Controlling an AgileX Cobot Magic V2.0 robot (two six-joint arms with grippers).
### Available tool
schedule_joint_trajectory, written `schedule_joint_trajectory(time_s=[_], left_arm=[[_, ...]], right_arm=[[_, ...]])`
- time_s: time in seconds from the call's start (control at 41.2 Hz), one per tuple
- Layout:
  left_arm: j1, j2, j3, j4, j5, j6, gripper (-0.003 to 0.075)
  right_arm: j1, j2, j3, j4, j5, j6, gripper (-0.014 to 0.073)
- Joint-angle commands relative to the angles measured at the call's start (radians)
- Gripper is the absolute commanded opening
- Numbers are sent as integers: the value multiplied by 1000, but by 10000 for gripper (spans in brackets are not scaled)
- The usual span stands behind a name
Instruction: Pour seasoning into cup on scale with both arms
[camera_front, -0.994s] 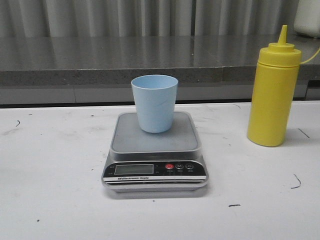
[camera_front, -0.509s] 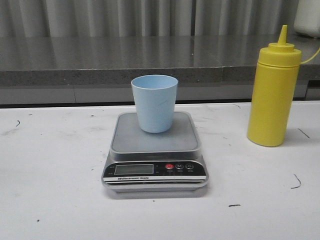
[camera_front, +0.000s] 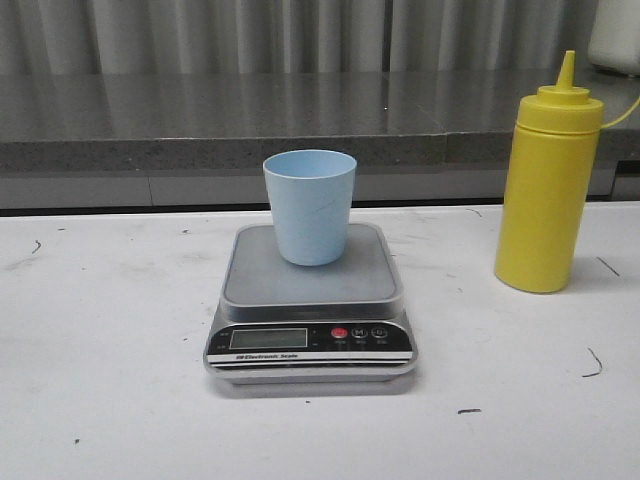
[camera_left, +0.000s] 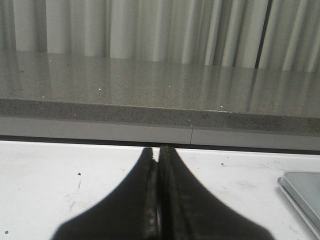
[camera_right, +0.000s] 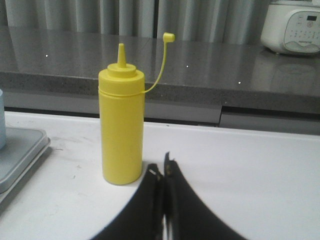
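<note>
A pale blue cup (camera_front: 309, 205) stands upright on the grey platform of the scale (camera_front: 310, 300) at the table's middle. The yellow seasoning bottle (camera_front: 547, 180) stands upright to the right of the scale, its cap off the nozzle and hanging on its tether. It also shows in the right wrist view (camera_right: 121, 132). Neither gripper shows in the front view. My left gripper (camera_left: 158, 152) is shut and empty over the white table, with a scale corner (camera_left: 302, 187) off to one side. My right gripper (camera_right: 161, 167) is shut and empty, well above the table.
A grey stone ledge (camera_front: 250, 120) runs along the back of the white table (camera_front: 100, 350). A white appliance (camera_right: 292, 27) stands on the ledge at the far right. Small dark marks dot the table.
</note>
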Motion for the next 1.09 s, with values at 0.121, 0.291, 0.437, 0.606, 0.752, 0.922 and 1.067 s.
schedule_joint_trajectory(time_s=[0.121,0.291,0.437,0.606,0.752,0.922,1.067], left_arm=[[1,-15,24,-2,-86,0,-20],[1,-15,24,-2,-86,0,-20],[1,-15,24,-2,-86,0,-20],[1,-15,24,-2,-86,0,-20],[1,-15,24,-2,-86,0,-20],[1,-15,24,-2,-86,0,-20],[1,-15,24,-2,-86,0,-20]], right_arm=[[-4,-18,-7,-7,-97,-8,-122],[-4,-18,-7,-7,-97,-8,-122],[-4,-18,-7,-7,-97,1,-122],[-6,-18,-7,-14,-97,55,-122],[-10,-18,-7,-14,-97,66,-122],[-16,-18,-7,-20,-97,66,-122],[-22,-18,-7,-22,-96,66,-122]])
